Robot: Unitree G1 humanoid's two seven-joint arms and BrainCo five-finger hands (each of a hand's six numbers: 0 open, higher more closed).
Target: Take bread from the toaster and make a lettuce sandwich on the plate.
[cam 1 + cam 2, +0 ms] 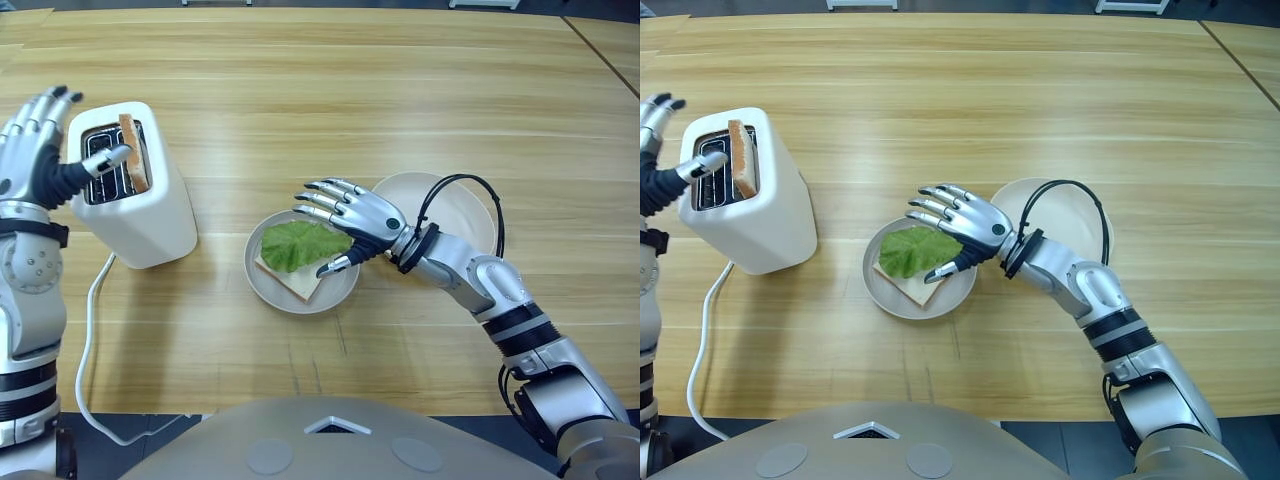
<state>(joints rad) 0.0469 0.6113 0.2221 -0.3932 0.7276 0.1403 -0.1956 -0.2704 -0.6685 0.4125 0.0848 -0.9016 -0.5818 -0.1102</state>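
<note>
On the plate [338, 292] a bread slice [300, 287] lies with lettuce [298, 245] on top. The right hand [362, 215] hovers over the plate's right rim, fingers wide and holding nothing, its thumb just beside the leaf. Behind and right of the plate sits another plate [458, 205]. Left of the plate stands the toaster [150, 220], the second slice [133, 150] upright in its slot. The left hand [35, 140] is at it, fingers spread, one tip near the slice but not gripping. The top slice looks next: pinch it, lift it straight out, then carry it to the plate.
</note>
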